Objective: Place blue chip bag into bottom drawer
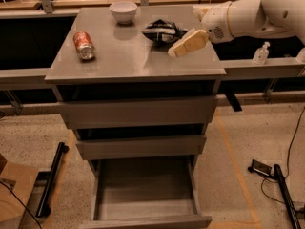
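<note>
Camera view: blue chip bag [162, 31] lying crumpled on grey bench [124, 63], toward rear, right of white bowl [123, 11]. At right, gripper [187, 43] hovering just beside bag, tilted down-left; open or closed, cannot tell. Red can [84, 45] lying at left. Lowest, bottom drawer [143, 190] pulled out under two upper drawers [138, 111].

Hand [178, 49] just right of blue chip bag [161, 31], seemingly apart; bottom drawer [147, 221] open.
</note>
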